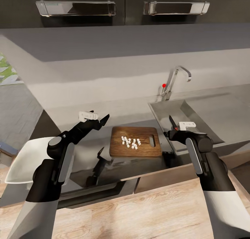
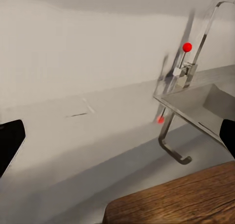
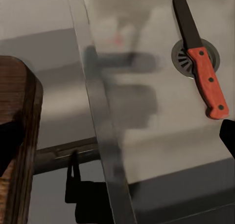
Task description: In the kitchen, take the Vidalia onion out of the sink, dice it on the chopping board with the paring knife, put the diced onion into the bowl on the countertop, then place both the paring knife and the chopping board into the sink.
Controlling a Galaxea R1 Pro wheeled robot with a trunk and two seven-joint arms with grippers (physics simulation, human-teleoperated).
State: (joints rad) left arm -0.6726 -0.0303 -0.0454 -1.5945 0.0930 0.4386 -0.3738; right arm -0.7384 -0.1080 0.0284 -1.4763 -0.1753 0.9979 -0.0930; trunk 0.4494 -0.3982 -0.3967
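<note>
The paring knife (image 3: 198, 57) already lies in the sink (image 1: 194, 119) by the drain, both pincers are open and hold nothing, but the onion bits (image 1: 130, 142) still sit on the chopping board (image 1: 135, 141) beside the sink.

We see both arms reaching forward from the lower corners of the head view, each with a white upper sleeve, a black forearm and a grey elbow joint. The left arm angles up and inward, its left end effector (image 1: 100, 119) held above the worktop with the two dark fingers spread apart and nothing between them; a white block sits on its wrist. The right arm rises more steeply, bent at the elbow, and its right end effector (image 1: 172, 127) points down. Its fingers are apart; two dark fingertips show in the right wrist view.
</note>
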